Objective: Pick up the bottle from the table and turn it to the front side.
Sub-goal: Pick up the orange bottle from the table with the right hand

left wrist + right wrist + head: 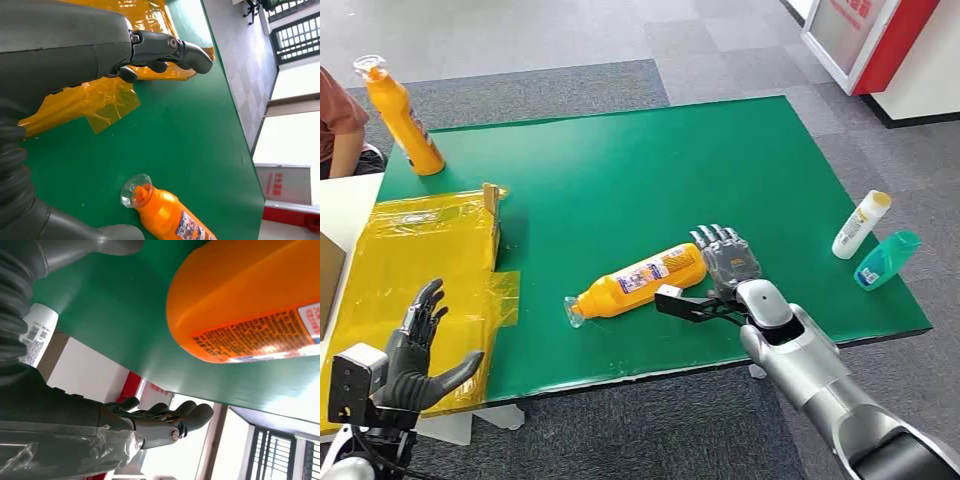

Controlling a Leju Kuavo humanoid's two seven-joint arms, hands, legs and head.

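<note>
So the orange bottle (643,281) is lying on its side on the green mat (637,170), near the front edge and roughly in the middle. Its clear cap (574,311) points left toward the yellow plastic sheet (410,270), and its printed label faces up.

The right hand (726,258) is just right of the bottle's base, palm down and fingers stretched out flat, holding nothing. From the head view it looks like it's right up against the bottle's bottom end, but I can't tell if it's actually touching. The right wrist view shows the bottle's base (245,300) big and close, with the fingers (166,415) straight and nothing between them.

The left hand (422,355) is down at the near left, over the yellow plastic sheet, fingers spread and thumb sticking out, also empty. In the left wrist view you can see the bottle's cap end (136,190) well apart from that hand.

Other stuff: a second orange bottle (399,115) standing tilted at the far left corner of the mat, and a white bottle (860,224) plus a teal bottle (887,258) standing together at the right edge. A person's arm in a reddish sleeve (339,120) shows at the far left.
</note>
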